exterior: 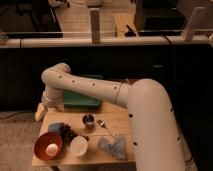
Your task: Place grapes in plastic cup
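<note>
The grapes (68, 132), a small dark bunch, lie on the wooden table (120, 120) between the orange bowl and the metal cup. The plastic cup (79, 146), pale white and round, stands upright just in front of the grapes, at the table's front edge. My gripper (41, 112) hangs from the white arm (90, 90) at the table's back left corner. It is left of and behind the grapes, apart from them. Nothing shows in it.
An orange-red bowl (48, 146) holding a white egg sits at the front left. A small metal cup (88, 120) stands mid-table with a fork (106, 128) beside it. A blue cloth lump (112, 148) lies front right. A green box (80, 101) stands at the back.
</note>
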